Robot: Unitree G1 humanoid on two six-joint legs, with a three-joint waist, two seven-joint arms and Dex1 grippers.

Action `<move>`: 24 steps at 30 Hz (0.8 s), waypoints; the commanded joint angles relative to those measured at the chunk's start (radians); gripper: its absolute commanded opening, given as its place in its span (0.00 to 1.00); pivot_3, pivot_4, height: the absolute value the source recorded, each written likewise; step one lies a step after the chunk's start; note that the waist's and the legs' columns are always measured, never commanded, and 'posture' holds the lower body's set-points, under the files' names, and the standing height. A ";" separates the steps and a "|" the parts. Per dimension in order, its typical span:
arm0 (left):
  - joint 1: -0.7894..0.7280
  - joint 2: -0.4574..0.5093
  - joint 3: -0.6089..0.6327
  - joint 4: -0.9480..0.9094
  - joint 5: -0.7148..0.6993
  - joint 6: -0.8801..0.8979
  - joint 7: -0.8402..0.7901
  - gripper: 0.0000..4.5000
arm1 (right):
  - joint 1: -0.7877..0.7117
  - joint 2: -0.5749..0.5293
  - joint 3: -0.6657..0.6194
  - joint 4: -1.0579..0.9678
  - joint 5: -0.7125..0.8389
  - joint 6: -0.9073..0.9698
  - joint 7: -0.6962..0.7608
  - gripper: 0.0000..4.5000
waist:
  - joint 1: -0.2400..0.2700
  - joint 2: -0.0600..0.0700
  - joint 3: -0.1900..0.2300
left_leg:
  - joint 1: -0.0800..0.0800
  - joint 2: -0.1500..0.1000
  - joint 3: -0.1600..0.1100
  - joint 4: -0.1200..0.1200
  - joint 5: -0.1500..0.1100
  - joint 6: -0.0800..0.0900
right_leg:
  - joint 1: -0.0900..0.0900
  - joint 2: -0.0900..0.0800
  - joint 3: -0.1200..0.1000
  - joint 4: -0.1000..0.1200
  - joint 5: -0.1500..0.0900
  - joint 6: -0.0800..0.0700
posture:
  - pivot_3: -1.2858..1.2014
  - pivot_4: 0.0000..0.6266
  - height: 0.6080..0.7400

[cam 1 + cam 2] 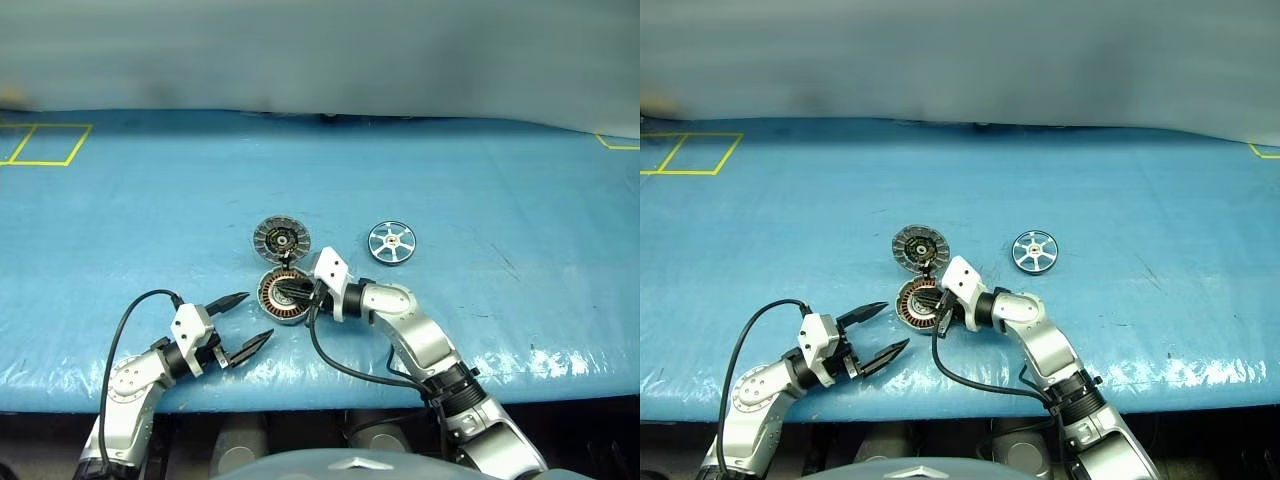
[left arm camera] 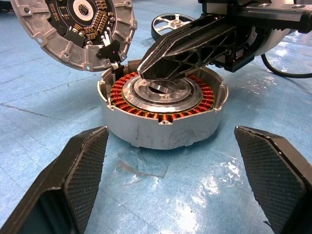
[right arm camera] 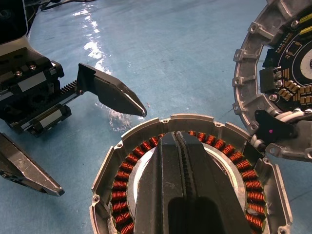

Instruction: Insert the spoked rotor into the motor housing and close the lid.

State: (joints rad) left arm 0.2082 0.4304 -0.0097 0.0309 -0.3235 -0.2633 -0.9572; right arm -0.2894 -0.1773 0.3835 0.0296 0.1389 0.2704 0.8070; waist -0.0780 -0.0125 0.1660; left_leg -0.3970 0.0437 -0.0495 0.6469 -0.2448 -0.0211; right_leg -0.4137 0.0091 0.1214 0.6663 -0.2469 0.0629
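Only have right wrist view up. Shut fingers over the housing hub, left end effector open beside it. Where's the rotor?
Observer: The rotor lies flat on the table, to the right of the housing and apart from it.
Operator: Right end effector holding anything?
Observer: No. The left wrist view shows the right end effector shut on nothing, tips down at the hub's centre.
Operator: I only get an edge of the lid. How does it sit?
Observer: The lid is at the housing's far edge, tilted up off the table, inner face towards the housing.
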 commanded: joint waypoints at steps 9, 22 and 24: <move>0.002 -0.003 -0.002 -0.006 0.003 -0.025 0.010 0.98 | -0.034 -0.046 0.047 0.003 -0.097 -0.034 -0.018 0.01 | 0.000 0.000 0.000 | 0.000 0.000 0.000 0.000 0.000 0.000 | 0.000 0.000 0.000 0.000 0.000 0.000 | 0.52 0.24 1.00; 0.002 -0.003 -0.006 -0.007 0.003 -0.019 0.011 0.98 | -0.038 -0.105 0.098 -0.011 -0.192 -0.051 -0.049 0.01 | 0.003 0.000 0.000 | 0.001 0.000 0.000 0.000 0.000 0.000 | 0.002 0.000 0.000 -0.001 0.000 0.000 | 0.52 0.24 1.00; 0.002 -0.003 -0.006 -0.007 0.002 -0.018 0.011 0.98 | -0.040 -0.111 0.099 -0.009 -0.206 -0.055 -0.057 0.01 | 0.004 0.000 0.000 | 0.001 0.000 0.000 0.000 0.000 0.000 | 0.002 0.000 0.000 -0.001 0.000 0.000 | 0.52 0.24 1.00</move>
State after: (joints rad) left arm 0.2086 0.4300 -0.0118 0.0310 -0.3209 -0.2699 -0.9471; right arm -0.3366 -0.2678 0.4804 0.0014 -0.0317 0.2038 0.7604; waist -0.0742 -0.0127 0.1657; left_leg -0.3959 0.0434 -0.0495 0.6474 -0.2447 -0.0215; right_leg -0.4119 0.0088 0.1214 0.6657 -0.2466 0.0635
